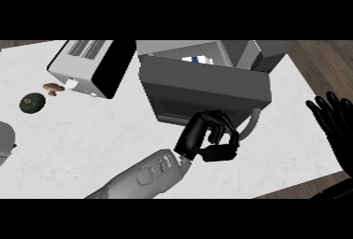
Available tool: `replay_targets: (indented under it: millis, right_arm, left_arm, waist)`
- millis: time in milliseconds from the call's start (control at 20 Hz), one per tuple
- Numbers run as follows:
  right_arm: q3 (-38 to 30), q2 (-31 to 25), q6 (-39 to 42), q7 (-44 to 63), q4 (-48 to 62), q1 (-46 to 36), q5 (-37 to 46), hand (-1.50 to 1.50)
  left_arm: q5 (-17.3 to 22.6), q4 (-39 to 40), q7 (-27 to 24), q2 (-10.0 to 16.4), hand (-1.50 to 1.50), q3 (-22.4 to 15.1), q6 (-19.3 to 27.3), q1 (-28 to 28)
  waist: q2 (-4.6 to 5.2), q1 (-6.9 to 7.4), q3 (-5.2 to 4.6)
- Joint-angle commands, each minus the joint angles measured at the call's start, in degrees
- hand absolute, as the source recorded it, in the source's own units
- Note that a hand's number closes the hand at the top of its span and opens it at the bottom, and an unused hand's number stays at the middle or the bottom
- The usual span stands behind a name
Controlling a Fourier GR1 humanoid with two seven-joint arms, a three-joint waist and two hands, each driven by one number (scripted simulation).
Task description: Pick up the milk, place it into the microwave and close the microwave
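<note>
Only a small blue and white part of the milk [198,59] shows, inside the microwave [186,46] behind its door [207,88], which stands ajar; the label is too small to read. The left hand [207,137] has its fingers curled against the door's lower front, around nothing. The right hand [335,122] rests spread at the right edge of the bench [82,135], partly cut off.

Left hand [207,140] at the microwave [207,84] door, fingers [219,120] curled just beside its handle [252,123]. Milk [198,59] partly visible inside. Right hand [338,123] open at the right edge, fingers up. On the bench [103,133], left: toaster [86,65], mushroom [53,87], avocado [31,102].
</note>
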Motion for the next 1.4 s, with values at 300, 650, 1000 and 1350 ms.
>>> replay_targets:
  millis: [300,650,1000,1350]
  right_arm:
    - [0.7,-1.2,2.2,3.7,-3.3,-0.8,-5.5,-1.5]
    - [0.0,-3.4,2.7,6.8,-5.1,-1.9,-8.8,-1.5]
    - [-1.0,-4.6,2.9,7.6,-5.9,-2.8,-10.9,-1.5]
    - [-1.2,-5.5,2.7,9.2,-7.3,-4.2,-13.2,-1.5]
  left_arm:
    - [10.3,4.3,-3.2,-0.3,1.5,8.9,2.8,-8.0]
    - [14.5,9.2,-7.5,-0.3,1.5,12.0,1.5,-10.9]
    - [17.5,11.9,-11.1,-0.3,1.5,12.5,0.5,-11.5]
    - [20.0,12.9,-13.6,-0.3,1.5,12.2,0.0,-12.2]
  waist:
    - [1.65,-3.77,-0.23]
    - [2.13,-4.94,-0.19]
    - [2.72,-5.86,-0.02]
    - [2.9,-6.42,-0.01]
